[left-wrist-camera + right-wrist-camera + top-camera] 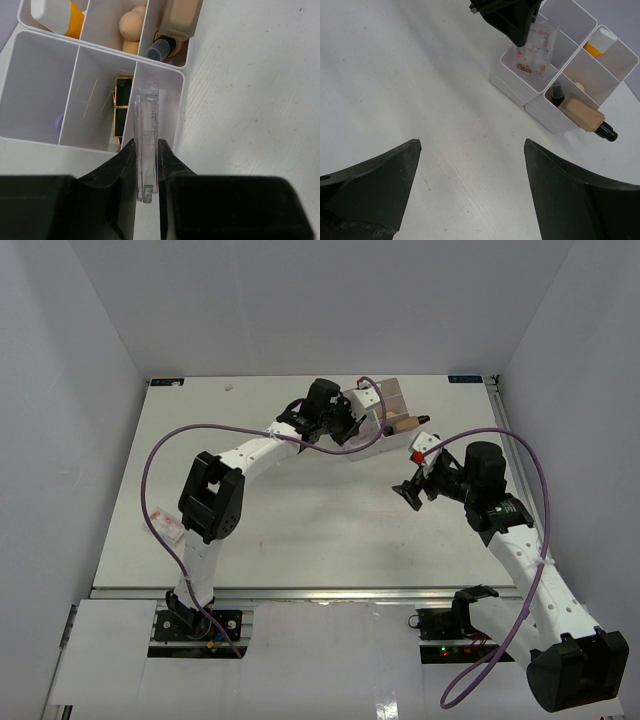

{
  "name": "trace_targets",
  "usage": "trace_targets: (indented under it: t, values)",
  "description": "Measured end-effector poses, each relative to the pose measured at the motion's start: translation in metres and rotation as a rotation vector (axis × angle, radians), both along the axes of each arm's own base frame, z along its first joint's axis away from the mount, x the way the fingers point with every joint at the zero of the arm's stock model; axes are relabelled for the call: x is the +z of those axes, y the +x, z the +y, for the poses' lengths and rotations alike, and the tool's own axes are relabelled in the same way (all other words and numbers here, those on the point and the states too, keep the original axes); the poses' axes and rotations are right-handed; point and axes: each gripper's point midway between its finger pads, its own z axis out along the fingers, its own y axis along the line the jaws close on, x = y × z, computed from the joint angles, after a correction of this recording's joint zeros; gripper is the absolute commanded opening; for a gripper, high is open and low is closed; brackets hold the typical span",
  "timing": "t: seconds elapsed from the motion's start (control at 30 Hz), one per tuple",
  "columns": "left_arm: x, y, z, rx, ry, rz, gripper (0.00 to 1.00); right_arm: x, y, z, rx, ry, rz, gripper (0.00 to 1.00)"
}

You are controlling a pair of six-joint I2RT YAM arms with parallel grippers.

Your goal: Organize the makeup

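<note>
My left gripper [146, 145] is shut on a flat clear pinkish item [146, 120] and holds it upright over the right-hand compartment of the white box [100, 44]. That box also holds black-gold lipsticks [121, 107] and a lilac clip [59, 120]. The adjoining box holds the orange white-capped tube [60, 12], the peach sponge [132, 25] and a beige dark-capped bottle [180, 17]. In the right wrist view the clear item [537, 47] hangs over the box, and the beige bottle [582, 116] lies across the box edge. My right gripper [471, 145] is open and empty above bare table.
A pinkish packet [168, 523] lies near the table's left edge, beside the left arm. A small pale speck [230, 387] lies at the far edge. Purple cables loop over both arms. The boxes [385, 400] stand at the far middle.
</note>
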Motion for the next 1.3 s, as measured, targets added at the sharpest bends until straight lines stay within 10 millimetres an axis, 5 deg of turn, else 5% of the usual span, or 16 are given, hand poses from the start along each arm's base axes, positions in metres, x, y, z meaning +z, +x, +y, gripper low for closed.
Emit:
trace_targets:
  t: [0.23, 0.6, 0.8, 1.0, 1.07, 1.17, 1.3]
  values:
    - [-0.008, 0.002, 0.002, 0.027, 0.008, 0.016, 0.46, 0.0, 0.0, 0.0, 0.0, 0.002, 0.001, 0.9]
    - [-0.009, 0.004, 0.004, 0.087, -0.014, 0.053, 0.54, 0.0, -0.001, 0.0, 0.007, 0.007, 0.003, 0.9]
    - [0.016, -0.001, 0.014, 0.175, -0.094, 0.057, 0.73, 0.002, -0.002, 0.0, 0.014, 0.015, 0.0, 0.9]
    - [0.067, -0.049, 0.083, 0.342, -0.276, 0.126, 0.87, 0.006, -0.006, 0.002, 0.033, 0.028, -0.005, 0.9]
    - [0.086, -0.057, 0.126, 0.448, -0.379, 0.153, 0.97, 0.006, -0.008, 0.002, 0.042, 0.032, 0.0, 0.9]
    - [0.096, -0.059, 0.206, 0.681, -0.528, 0.184, 0.98, 0.005, -0.011, 0.003, 0.053, 0.037, 0.012, 0.9]
    - [0.062, -0.074, 0.312, 1.056, -0.649, 0.292, 0.98, 0.004, -0.013, 0.005, 0.063, 0.046, 0.023, 0.9]
